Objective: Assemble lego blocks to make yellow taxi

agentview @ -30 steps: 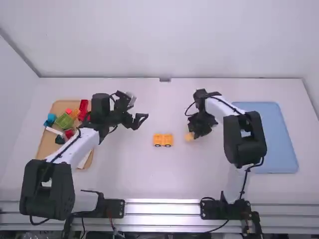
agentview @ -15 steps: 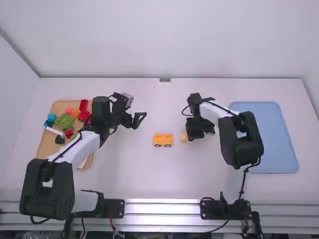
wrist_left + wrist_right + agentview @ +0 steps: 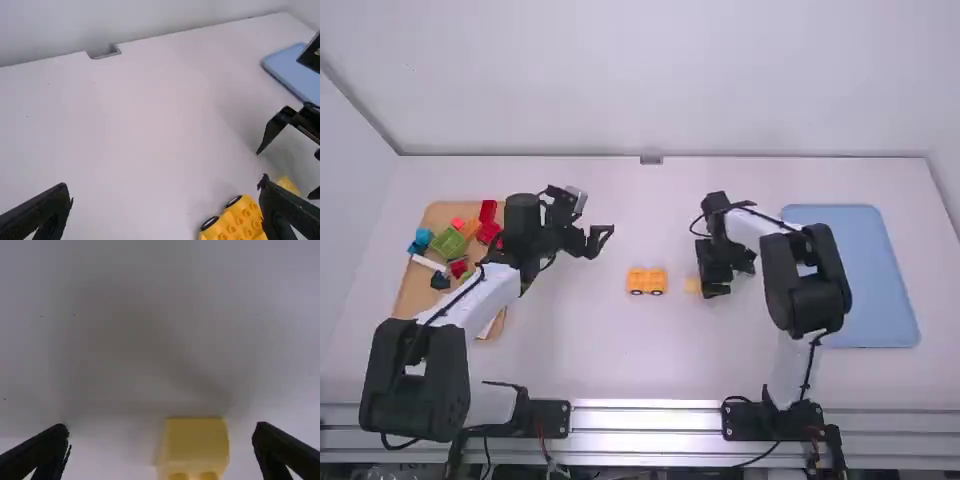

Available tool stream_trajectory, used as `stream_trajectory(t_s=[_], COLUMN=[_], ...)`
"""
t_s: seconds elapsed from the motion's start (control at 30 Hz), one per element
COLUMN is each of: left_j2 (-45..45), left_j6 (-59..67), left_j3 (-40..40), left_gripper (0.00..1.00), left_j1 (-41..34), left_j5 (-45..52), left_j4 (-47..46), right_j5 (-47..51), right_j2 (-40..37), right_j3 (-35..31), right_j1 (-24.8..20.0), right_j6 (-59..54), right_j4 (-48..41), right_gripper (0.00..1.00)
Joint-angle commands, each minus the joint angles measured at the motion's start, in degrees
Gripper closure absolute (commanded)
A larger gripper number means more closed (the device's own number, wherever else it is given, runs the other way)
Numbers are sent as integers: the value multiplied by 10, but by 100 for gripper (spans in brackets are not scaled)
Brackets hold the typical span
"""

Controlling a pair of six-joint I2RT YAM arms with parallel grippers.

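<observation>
Yellow car base (image 3: pixel 647 281) on counter (image 3: pixel 620 370). Just right of base: small yellow block (image 3: pixel 196 442), between right gripper's (image 3: pixel 161 434) wide-apart fingers, touching neither. Left gripper (image 3: pixel 164 184) beyond base, to its left, fingers wide apart, holding nothing. Block likely light, hard, a bit slippery; best pinch flat sides, leave bumps free. Right wrist view shows two bumps and gaps beside block; high view has gripper partly hiding block, but shows base near.

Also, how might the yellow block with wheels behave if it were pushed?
The block looks likely to roll lengthwise, given its wheels. It probably won't tip easily, as it looks longer than tall. Its chunky, studded shape suggests stiff plastic.
</observation>
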Motion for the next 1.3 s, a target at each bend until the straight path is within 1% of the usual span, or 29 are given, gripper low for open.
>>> stream_trajectory(t_s=[0.0,0.1,0.17,0.23,0.3,0.33,0.43,0.47,0.5,0.57,0.63,0.67,0.77,0.8,0.83,0.93,1.0,1.07,1.1,1.13,1.17,1.23,1.27], left_j2=[-12,-12,-12,-12,-12,-12,-12,-12,-12,-12,-12,-12,-12,-12,-12,-12,-12,-12,-12,-12,-12,-12,-12], left_j6=[0,-4,-4,-4,-4,-4,-4,-4,-4,-4,-4,-4,-4,-4,-4,-4,-4,14,22,47,87,122,156], left_j3=[-4,-4,-4,-4,-4,-4,-4,-4,-4,-4,-5,-5,-5,-5,-5,-5,-5,-5,-5,-5,-5,-5,-5], left_gripper=[1,1,1,1,1,1,1,1,1,1,1,1,1,1,1,1,1,1,1,1,1,1,1], left_j1=[-1,-1,-1,-1,-1,-2,-2,-2,-1,-1,-1,-1,-1,-1,-1,-1,-1,-2,-2,-2,-2,-2,-2], left_j5=[-2,-2,-2,-2,-2,-2,-2,-2,-3,-5,0,0,-52,-54,-65,-55,-39,-10,-2,17,45,72,103], left_j4=[4,7,8,8,6,6,6,6,6,6,9,10,-9,-11,-27,-35,-37,-36,-37,-40,-47,-52,-56], right_j5=[-3,-28,-67,-80,-75,-72,-60,-58,-46,-22,43,55,193,197,221,213,179,69,33,-43,-158,-235,-304], right_j2=[8,7,7,7,7,7,7,7,7,7,7,7,7,7,7,7,7,7,7,7,7,7,7], right_j3=[-1,19,59,99,161,178,296,309,356,401,450,456,477,477,477,477,475,458,453,442,423,407,392], right_j1=[-2,-11,-24,-33,-45,-47,-65,-66,-71,-74,-74,-74,-74,-74,-74,-74,-74,-72,-70,-66,-62,-62,-65], right_j6=[0,-34,-76,-109,-143,-150,-224,-239,-310,-405,-556,-576,-767,-776,-843,-909,-942,-1065,-1105,-1193,-1337,-1451,-1584], right_j4=[-1,-13,-56,-101,-162,-177,-266,-273,-295,-317,-335,-335,-320,-319,-315,-300,-281,-250,-244,-237,-242,-259,-292], right_gripper=[2,2,2,2,2,2,2,2,2,2,2,2,2,2,2,2,2,2,2,2,2,2,2])
